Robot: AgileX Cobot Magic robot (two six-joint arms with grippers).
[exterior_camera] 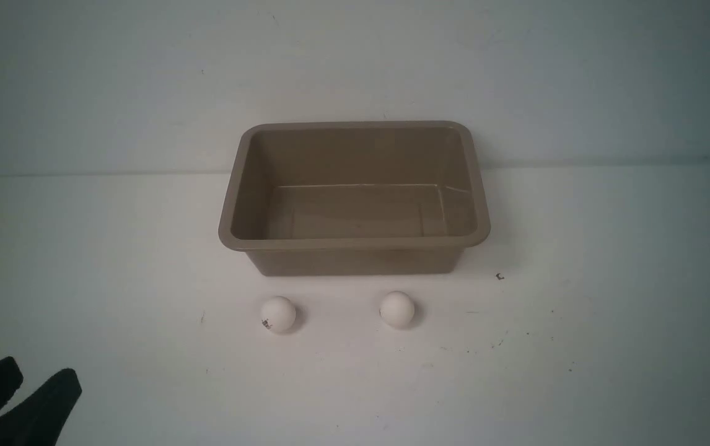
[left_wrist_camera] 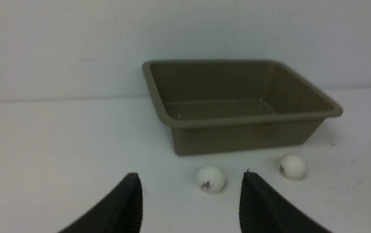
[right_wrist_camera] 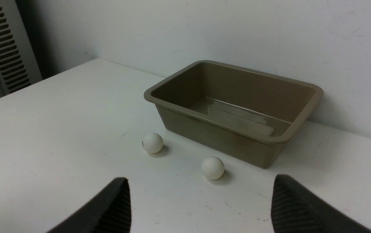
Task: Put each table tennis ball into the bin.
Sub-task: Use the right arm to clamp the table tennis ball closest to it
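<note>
The taupe bin stands in the middle of the white table against the wall, with nothing inside it. Two white table tennis balls rest on the table just in front of it: the left ball with a dark mark and the right ball. My left gripper is open at the near left corner, well short of the left ball; the other ball lies further right. The right gripper is open, short of the right ball, and does not show in the front view. Both balls and the bin appear in its wrist view.
A wall runs close behind the bin. A slatted grey panel stands beyond the table's far left edge. Small dark specks mark the table to the right of the bin.
</note>
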